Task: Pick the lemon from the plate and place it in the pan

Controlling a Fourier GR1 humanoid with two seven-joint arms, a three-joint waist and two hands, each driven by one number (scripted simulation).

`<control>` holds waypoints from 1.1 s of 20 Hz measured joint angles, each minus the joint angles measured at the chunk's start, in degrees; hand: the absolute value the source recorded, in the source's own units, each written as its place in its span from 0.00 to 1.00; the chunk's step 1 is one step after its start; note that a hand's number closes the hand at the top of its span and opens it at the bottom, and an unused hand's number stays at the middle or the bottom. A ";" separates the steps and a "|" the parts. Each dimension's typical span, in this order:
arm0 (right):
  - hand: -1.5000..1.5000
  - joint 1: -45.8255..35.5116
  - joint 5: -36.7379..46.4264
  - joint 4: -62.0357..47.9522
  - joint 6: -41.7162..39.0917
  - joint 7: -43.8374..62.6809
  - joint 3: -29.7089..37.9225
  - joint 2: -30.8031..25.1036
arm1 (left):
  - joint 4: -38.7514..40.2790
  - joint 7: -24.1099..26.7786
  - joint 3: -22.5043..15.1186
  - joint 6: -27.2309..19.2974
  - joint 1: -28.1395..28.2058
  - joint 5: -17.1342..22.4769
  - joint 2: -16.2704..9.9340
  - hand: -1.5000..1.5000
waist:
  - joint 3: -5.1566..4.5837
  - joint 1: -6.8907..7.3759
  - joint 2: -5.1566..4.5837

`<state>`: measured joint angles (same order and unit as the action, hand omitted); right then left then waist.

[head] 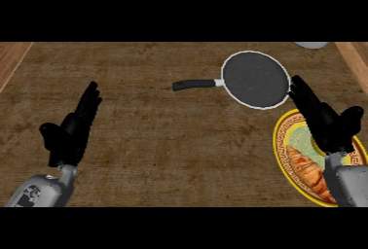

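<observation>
Lemon is barely visible, mostly hidden on the plate (282,146) beneath the right hand (323,121), whose fingers are straight and spread; it should lower, close around the fruit, then carry it forward-left to the pan (256,79).

The light is dim and even, leaving the brown counter (179,141) dull and muted. No sharp shadows fall beneath the hands. The pan (256,79) rim shows a thin bright edge.
</observation>
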<state>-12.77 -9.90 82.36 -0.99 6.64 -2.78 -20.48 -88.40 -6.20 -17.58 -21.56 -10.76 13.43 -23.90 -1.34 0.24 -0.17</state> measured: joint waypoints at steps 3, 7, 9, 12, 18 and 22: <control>0.00 -1.63 -3.57 0.78 -5.44 -2.20 1.34 -1.40 | 1.59 -0.47 1.84 0.40 1.59 -0.12 -1.95 0.50 | 0.74 0.09 0.07; 1.00 -4.33 -12.09 2.72 -11.90 -8.18 6.10 -1.44 | 5.35 -2.62 4.22 -0.09 3.94 -0.94 -5.77 0.50 | 1.85 -0.59 0.55; 1.00 -4.49 -4.15 3.52 -11.20 -9.40 6.63 -8.62 | 6.50 -3.31 4.58 -0.27 4.94 -1.12 -6.60 0.50 | 1.10 -1.24 0.42; 1.00 -1.88 -6.64 -0.82 -6.70 -14.11 14.00 -6.76 | 8.37 -3.90 5.97 0.08 6.40 -0.64 -8.01 0.50 | 1.42 -1.51 -0.01; 0.00 5.40 -10.13 -9.40 -17.29 -32.22 21.62 -8.41 | 12.40 -4.36 8.08 3.43 5.83 -0.10 -9.67 0.50 | 1.47 -0.96 -0.04; 0.00 6.56 -7.34 -10.95 -21.88 -35.75 23.01 -14.23 | 14.69 -4.81 9.25 5.13 4.02 -0.17 -9.68 0.50 | 1.40 -0.71 0.04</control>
<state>-6.21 -17.23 71.41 -22.87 -29.11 20.23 -34.71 -73.71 -11.01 -8.33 -16.42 -6.74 13.26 -33.58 0.07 -0.47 -0.13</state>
